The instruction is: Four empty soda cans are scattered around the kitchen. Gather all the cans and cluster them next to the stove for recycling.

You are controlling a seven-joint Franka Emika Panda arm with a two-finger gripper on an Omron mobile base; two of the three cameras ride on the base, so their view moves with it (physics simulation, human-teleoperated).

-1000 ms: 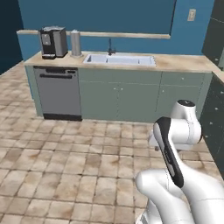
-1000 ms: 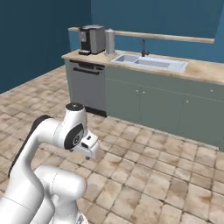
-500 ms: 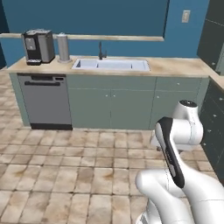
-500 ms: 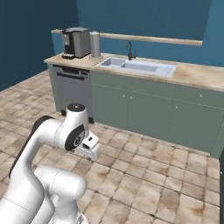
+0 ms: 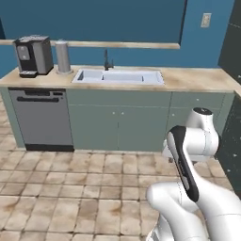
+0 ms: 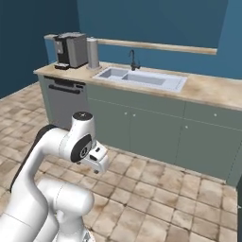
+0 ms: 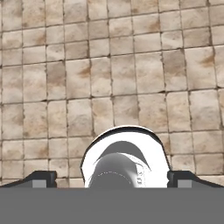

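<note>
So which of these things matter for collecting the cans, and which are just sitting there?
For the job:
- the hand, open and empty

Just there:
- coffee machine
- tall silver cylinder
- sink
- dishwasher

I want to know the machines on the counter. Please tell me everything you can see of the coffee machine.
The coffee machine is a boxy appliance, black with a grey, metal-looking side and top. It stands upright at the left end of the beige counter, against the blue wall. A tall silver cylinder stands just beside it, on the sink's side; whether they touch I cannot tell. The grey dishwasher sits below.
</note>
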